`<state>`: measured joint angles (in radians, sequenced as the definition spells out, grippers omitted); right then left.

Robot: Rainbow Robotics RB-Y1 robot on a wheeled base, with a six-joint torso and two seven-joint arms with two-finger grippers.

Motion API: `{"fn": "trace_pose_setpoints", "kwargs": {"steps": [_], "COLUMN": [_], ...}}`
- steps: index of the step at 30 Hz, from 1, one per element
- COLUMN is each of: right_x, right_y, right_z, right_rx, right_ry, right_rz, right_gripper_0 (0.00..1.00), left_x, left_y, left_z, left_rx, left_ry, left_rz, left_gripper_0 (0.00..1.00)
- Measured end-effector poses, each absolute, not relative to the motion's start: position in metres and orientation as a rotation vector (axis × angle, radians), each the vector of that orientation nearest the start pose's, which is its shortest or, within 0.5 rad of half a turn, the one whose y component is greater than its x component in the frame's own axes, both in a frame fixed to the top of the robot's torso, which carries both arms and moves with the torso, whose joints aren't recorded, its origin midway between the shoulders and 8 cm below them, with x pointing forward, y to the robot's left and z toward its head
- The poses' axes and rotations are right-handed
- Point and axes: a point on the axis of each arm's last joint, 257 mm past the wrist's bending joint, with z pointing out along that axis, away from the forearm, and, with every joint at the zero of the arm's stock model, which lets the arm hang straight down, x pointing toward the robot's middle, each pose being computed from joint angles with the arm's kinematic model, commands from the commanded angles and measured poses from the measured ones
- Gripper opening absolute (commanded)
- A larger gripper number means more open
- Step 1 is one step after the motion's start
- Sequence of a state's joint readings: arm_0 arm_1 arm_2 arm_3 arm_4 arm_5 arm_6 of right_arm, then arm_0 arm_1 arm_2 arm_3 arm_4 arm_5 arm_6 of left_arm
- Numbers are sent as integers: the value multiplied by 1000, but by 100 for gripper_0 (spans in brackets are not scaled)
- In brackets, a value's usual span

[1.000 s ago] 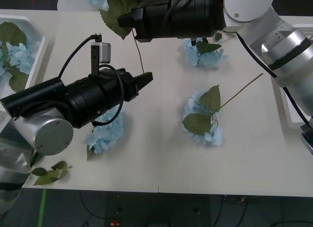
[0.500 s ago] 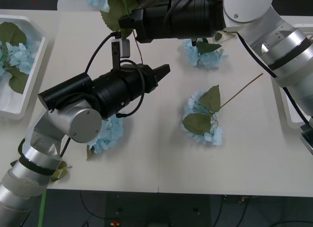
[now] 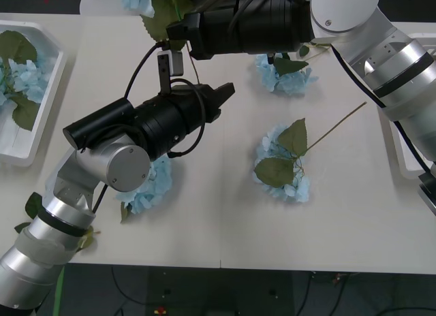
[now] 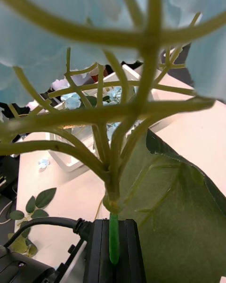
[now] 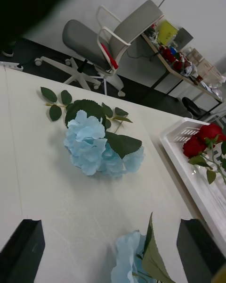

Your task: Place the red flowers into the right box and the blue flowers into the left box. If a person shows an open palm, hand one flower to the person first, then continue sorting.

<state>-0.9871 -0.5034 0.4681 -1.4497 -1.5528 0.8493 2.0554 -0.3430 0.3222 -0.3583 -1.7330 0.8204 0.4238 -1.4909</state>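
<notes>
With your right hand (image 3: 178, 28) clamped on a blue flower's stem (image 4: 114, 238) above the counter (image 3: 225, 220), hold it still; close your empty left hand (image 3: 219, 98) on the stem to take it over.

1. No readable text, label, brand, number or sign appears in any of the three views.
2. The white table (image 3: 218, 214) is plain and unmarked.
3. The black arm housings in the front view carry no lettering that can be made out.
4. The white tray (image 5: 197, 170) holding red roses has thin slit marks on its floor; these are not writing.
5. In the left wrist view, a yellow object (image 5: 165, 32) sits on a desk in the room behind; any print on it is too small to read.
</notes>
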Motion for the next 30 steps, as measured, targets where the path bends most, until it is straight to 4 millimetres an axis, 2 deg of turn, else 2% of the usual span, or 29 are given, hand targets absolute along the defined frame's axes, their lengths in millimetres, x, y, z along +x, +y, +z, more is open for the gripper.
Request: {"fn": "trace_pose_setpoints", "kwargs": {"steps": [21,23,25,27,30], "right_x": [519,519,519,520,520], "right_y": [88,88,88,88,88], "right_z": [4,4,4,4,4], "right_rx": [-1033,-1033,-1033,-1033,-1032], "right_ry": [1626,1626,1626,1625,1625], "right_rz": [900,900,900,900,900], "right_gripper_0": [0,28,52,67,76], "left_x": [543,543,543,543,543], "left_y": [9,10,10,10,10], "left_z": [-120,-120,-120,-120,-120], "left_rx": [216,217,217,218,218], "left_ry": [1690,1690,1690,1689,1689], "left_rz": [-843,-842,-841,-841,-840], "left_gripper_0": [0,0,0,0,0]}}
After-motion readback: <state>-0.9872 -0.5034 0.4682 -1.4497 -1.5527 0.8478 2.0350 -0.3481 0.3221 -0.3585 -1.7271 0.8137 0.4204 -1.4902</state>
